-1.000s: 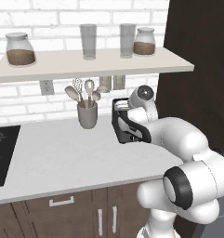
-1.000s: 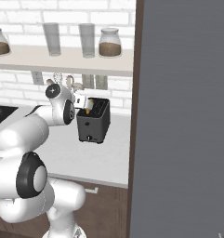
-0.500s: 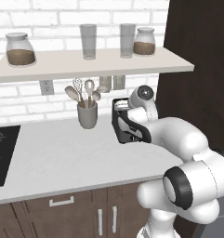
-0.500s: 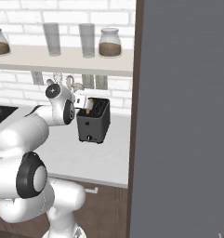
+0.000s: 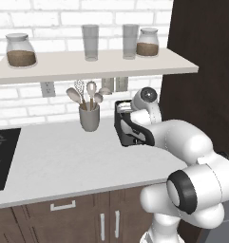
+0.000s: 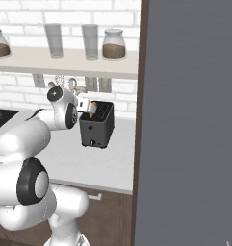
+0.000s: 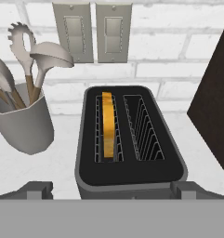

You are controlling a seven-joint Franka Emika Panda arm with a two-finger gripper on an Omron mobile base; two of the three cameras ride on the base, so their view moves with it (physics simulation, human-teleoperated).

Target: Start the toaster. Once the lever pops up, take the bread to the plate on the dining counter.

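The small boxy dark grey-black two-slot toaster (image 7: 130, 144) stands on the pale grey worktop (image 5: 54, 161) against the white brick wall, just beside the tall dark brown cabinet side (image 7: 215, 107). In its left slot, seen from the hand view, sits the square slice of bread with a golden orange-brown crust (image 7: 108, 125), its top edge level with or slightly above the slot; the right slot is empty. The lever cannot be made out from these views, so whether the toaster has been started is hard to say.

The step in hand looks like the approach to the toaster: either pressing the lever or, if toasting is over, reaching in for the slice. For the slice, the next move would call for lowering the hand straight down so one finger goes each side of the thin crust edge, without catching the wire guides.

The white arm's hand (image 7: 111, 188) hovers just above the toaster's near end, fingers spread as wide as they go, holding and touching nothing.

Beside the toaster stands a grey utensil cup with wooden-handled spoons (image 7: 21, 118); two pale wall switch plates (image 7: 92, 31) hang behind.
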